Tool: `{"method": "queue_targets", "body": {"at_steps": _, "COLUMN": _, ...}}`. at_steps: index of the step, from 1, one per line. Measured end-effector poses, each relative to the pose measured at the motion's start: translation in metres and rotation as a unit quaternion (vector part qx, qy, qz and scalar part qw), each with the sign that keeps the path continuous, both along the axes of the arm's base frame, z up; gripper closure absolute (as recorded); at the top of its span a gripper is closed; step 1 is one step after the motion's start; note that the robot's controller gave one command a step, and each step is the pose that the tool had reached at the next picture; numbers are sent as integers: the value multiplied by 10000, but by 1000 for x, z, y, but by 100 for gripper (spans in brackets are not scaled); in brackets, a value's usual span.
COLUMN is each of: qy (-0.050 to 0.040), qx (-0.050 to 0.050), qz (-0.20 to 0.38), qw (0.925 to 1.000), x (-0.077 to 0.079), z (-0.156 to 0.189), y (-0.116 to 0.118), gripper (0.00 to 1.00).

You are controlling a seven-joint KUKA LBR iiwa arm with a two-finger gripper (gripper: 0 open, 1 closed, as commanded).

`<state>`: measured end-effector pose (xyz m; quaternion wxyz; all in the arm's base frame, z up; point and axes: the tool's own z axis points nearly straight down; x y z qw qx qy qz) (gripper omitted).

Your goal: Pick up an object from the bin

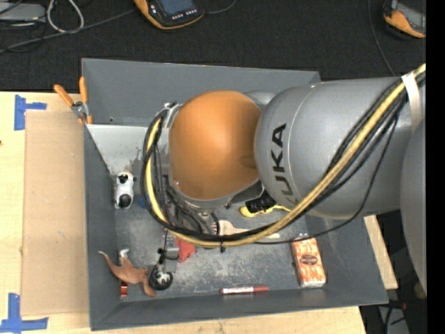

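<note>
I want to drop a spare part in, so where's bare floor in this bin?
Bare floor lies between the red piece and the brown packet, above the red pen. Crowded by the lizard toy, lower left.

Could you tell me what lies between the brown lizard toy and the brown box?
A thin red pen lies between the lizard toy and the box, in the camera view.

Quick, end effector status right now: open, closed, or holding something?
State of the end effector: cannot be told. It hangs low in the bin, at the view's lower left, beside a small red thing and an orange toy lizard.
</note>
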<state>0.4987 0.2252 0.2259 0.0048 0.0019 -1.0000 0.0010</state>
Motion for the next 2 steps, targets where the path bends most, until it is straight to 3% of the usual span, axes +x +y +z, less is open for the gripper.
{"method": "queue_targets", "body": {"at_steps": 1, "qy": -39, "qx": 8, "qz": -34, "qw": 10000, "x": 2, "z": 4, "y": -2, "gripper": 0}}
{"method": "queue_targets", "body": {"at_steps": 2, "qy": -48, "qx": 8, "qz": -897, "qw": 9960, "x": -2, "z": -83, "y": 4, "gripper": 0}}
